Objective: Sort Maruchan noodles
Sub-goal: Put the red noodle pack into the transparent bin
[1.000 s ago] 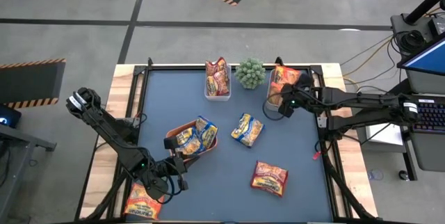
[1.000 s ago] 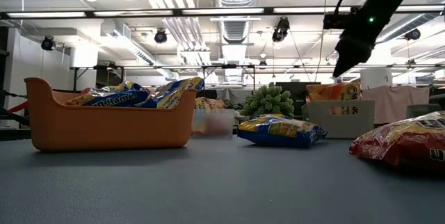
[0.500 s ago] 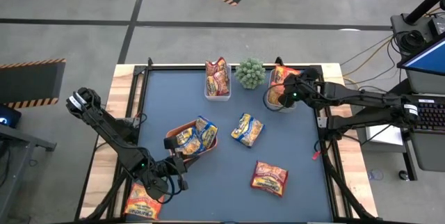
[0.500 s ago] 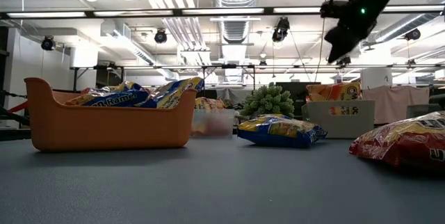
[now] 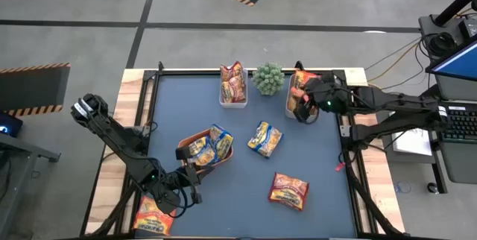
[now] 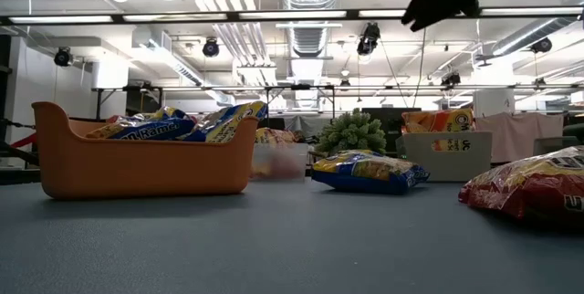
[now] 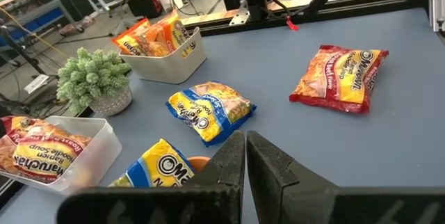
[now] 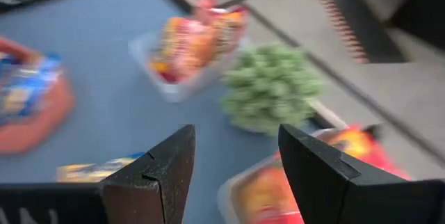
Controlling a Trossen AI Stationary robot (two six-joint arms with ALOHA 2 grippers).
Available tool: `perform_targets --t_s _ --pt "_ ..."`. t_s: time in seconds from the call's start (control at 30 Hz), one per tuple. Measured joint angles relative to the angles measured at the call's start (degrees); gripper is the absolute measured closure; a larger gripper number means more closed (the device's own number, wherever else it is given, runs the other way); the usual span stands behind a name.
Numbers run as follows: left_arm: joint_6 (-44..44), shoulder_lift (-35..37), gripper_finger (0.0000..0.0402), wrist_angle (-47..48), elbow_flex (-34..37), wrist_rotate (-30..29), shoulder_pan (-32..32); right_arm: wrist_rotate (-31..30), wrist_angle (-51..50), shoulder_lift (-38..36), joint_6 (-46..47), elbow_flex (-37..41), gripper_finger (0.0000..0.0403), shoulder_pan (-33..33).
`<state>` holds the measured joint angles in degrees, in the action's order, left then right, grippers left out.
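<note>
Best done by swinging the open, empty right pincer [image 5: 301, 110] from above the grey-beige tub [image 5: 292, 104] at the bench's far right corner down onto the red packet [image 5: 289, 191] lying loose near the near edge, gripping its crinkly middle squarely.
</note>
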<state>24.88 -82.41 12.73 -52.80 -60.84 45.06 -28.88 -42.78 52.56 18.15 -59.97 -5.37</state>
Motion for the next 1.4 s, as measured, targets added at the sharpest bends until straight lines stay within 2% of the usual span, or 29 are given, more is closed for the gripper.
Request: perform_targets --t_s 0.33,0.6,0.8,1.0,1.23,1.4 --pt "0.3 0.0 0.0402 -0.9 0.0 0.0 0.0 8.6 1.7 0.0 17.6 2.9 0.0207 14.7" --pt "0.3 0.0 0.0402 -2.8 0.0 0.0 0.0 9.5 8.1 3.7 27.6 3.5 0.0207 27.6" --pt "0.3 0.0 0.0402 -3.8 0.0 1.4 0.0 11.0 10.1 9.9 37.5 3.5 0.0207 33.5" --pt "0.3 0.0 0.0402 -4.0 0.0 1.8 0.0 20.3 10.1 18.4 48.6 3.5 0.0207 36.7" --pt "0.1 0.0 0.0402 -4.2 0.0 1.8 0.0 31.4 10.1 28.2 56.3 3.4 0.0207 39.7" --pt "-1.4 0.0 0.0402 -4.2 0.0 1.8 0.0 35.4 10.0 32.5 60.9 3.2 0.0207 42.2"
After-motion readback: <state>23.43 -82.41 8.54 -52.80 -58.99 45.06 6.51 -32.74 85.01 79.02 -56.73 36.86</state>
